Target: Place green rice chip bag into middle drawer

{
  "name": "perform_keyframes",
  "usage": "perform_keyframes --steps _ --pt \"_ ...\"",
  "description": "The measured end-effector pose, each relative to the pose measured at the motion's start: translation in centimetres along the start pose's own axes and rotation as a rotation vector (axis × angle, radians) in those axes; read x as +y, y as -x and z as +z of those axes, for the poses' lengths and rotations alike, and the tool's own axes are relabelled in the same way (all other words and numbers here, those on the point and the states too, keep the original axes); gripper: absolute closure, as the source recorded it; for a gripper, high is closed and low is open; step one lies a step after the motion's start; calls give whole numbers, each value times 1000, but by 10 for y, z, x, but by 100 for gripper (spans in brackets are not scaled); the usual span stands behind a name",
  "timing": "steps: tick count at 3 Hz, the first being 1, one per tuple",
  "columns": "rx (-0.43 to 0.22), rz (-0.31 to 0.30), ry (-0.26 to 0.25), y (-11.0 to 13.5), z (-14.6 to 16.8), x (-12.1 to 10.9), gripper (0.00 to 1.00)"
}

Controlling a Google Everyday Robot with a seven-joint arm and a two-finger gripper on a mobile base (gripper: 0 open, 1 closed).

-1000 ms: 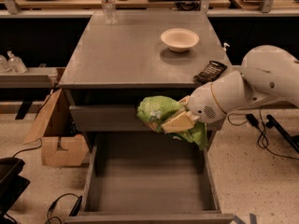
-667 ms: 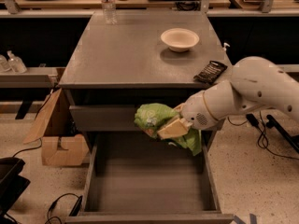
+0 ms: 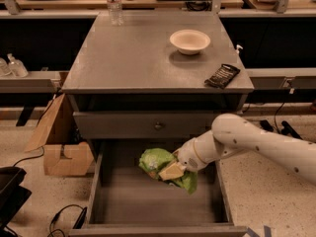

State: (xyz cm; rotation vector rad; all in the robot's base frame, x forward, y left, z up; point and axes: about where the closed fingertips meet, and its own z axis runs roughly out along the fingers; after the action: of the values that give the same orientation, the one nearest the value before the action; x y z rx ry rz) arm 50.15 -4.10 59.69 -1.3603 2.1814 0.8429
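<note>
The lime-green rice chip bag (image 3: 159, 163) hangs low inside the open middle drawer (image 3: 153, 201), over the back right part of its flat grey floor. My gripper (image 3: 174, 170) reaches in from the right on the white arm and is shut on the bag's right side. The bag's lower corner droops toward the floor; I cannot tell whether it touches.
A closed upper drawer front with a small knob (image 3: 158, 126) sits just above the bag. On the cabinet top are a white bowl (image 3: 189, 40), a black packet (image 3: 222, 75) and a water bottle (image 3: 114, 4). A cardboard box (image 3: 61, 142) stands left of the cabinet.
My gripper has carried the bag down and slightly left, from in front of the upper drawer front into the open middle drawer.
</note>
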Motion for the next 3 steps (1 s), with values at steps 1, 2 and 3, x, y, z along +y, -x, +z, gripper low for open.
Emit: perform_keyframes --steps 1,2,3 --pt "14 65 -1 -51 58 -35 100" --pt "25 116 -11 -74 83 -53 100" --pt "26 116 -6 -75 85 -51 82"
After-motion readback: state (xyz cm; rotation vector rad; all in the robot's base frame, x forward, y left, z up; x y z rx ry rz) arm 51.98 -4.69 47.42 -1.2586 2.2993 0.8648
